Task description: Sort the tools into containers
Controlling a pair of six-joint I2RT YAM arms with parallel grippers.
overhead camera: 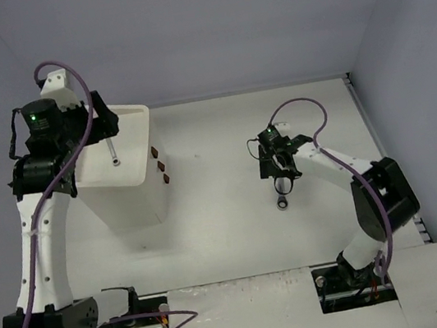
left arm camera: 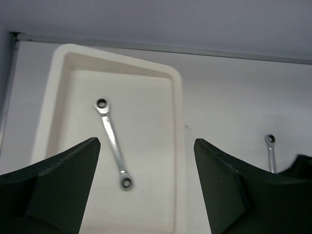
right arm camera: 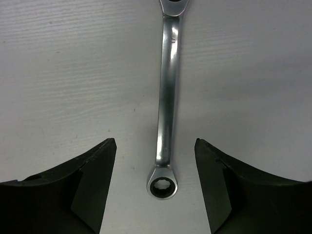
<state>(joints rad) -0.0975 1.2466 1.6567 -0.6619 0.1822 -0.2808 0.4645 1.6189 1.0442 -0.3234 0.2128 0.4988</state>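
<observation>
A silver wrench (left arm camera: 113, 143) lies loose in the shallow tray top of the white container (left arm camera: 178, 122). My left gripper (left arm camera: 146, 144) hangs open above it with nothing between its fingers. From above, that gripper (overhead camera: 106, 123) is over the tray's far side, with the wrench (overhead camera: 112, 152) just below it. A second silver wrench (right arm camera: 168, 97) lies flat on the table. My right gripper (right arm camera: 155, 144) is low over it and open. The jaws stand on either side of the wrench's ring end without touching it. The same wrench (overhead camera: 283, 197) sticks out from under the right gripper (overhead camera: 278, 173).
The white container (overhead camera: 132, 119) stands at the left of the table, with small brown drawer handles (overhead camera: 161, 166) on its right face. Grey walls close in the back and right sides. The table wrench (left arm camera: 270, 153) also shows at the right of the left wrist view.
</observation>
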